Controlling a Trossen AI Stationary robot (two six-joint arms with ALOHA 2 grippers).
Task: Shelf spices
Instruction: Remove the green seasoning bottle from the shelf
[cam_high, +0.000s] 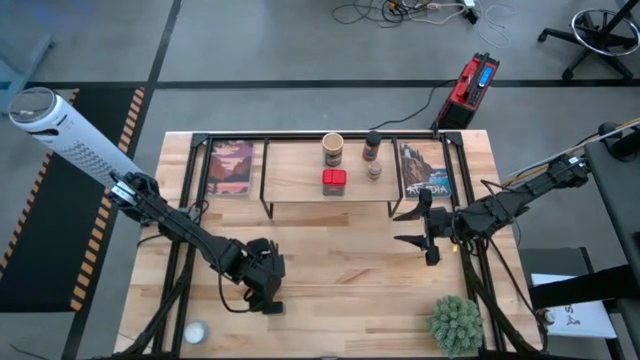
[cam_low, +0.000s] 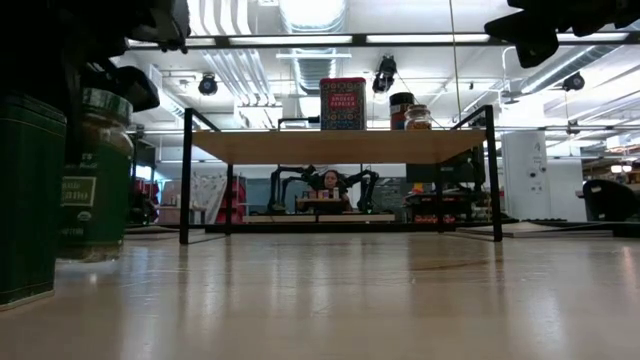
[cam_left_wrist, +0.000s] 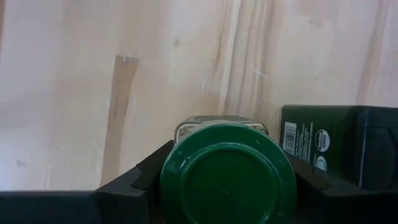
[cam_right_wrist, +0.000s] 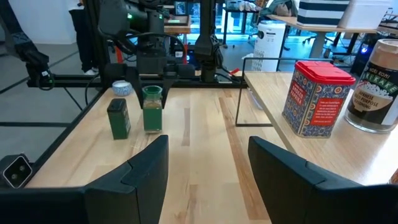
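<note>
Four of seven up on shelf (cam_high: 300, 190) already: tan round jar (cam_high: 333, 149), red square tin (cam_high: 334, 180), dark-capped brown bottle (cam_high: 373, 146), w/ a small clear jar (cam_high: 374, 170) just beside bottle.

Left on table: green-lidded jar (cam_left_wrist: 227, 174), dark green box (cam_left_wrist: 336, 143) just beside it, white-capped item (cam_high: 194, 332) near front-left edge.

Left gripper (cam_high: 265, 290) down at front-left, fingers either side of green-lidded jar, pinching or nearly so; jar upright on tabletop, not lifted yet.

Right gripper (cam_right_wrist: 208, 165) hanging right of shelf, fingers spread, holding nothing.

Est. past halfway; jar pickup in hand, judging by grip.
</note>
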